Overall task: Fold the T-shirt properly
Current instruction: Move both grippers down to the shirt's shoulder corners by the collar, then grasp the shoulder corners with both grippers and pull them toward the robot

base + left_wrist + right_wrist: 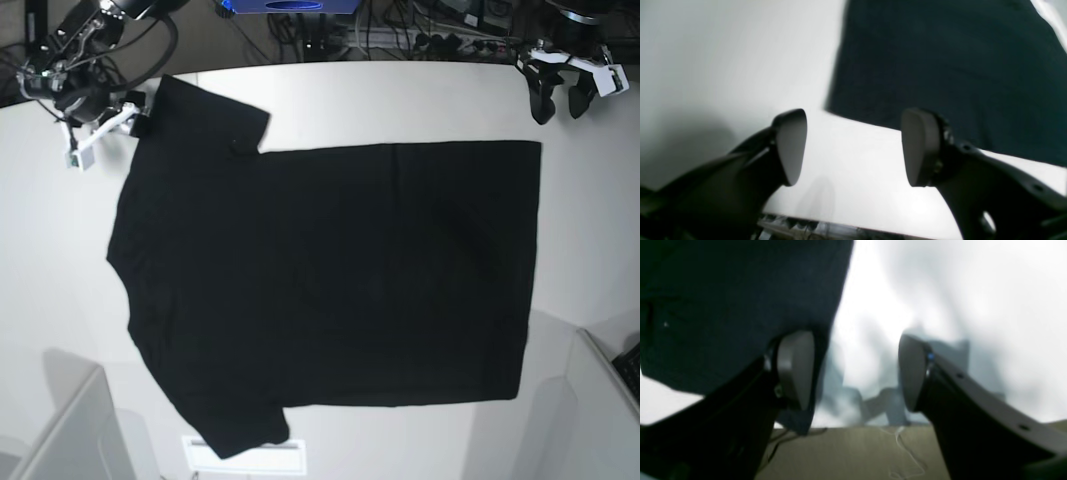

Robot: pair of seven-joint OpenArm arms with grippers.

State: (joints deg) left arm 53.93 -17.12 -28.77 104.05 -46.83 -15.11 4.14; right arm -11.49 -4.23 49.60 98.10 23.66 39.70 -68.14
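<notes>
The black T-shirt lies spread flat on the white table, neck end to the left and hem to the right. My left gripper hovers just beyond the far hem corner. In the left wrist view it is open with nothing between its pads, and the T-shirt lies ahead to the right. My right gripper is at the far sleeve. In the right wrist view it is open, and the T-shirt edge hangs beside its left pad, not clamped.
Cables and a blue device sit past the table's far edge. Grey panels stand at the near left and near right corners. A tan surface with a loose white thread shows below the right gripper.
</notes>
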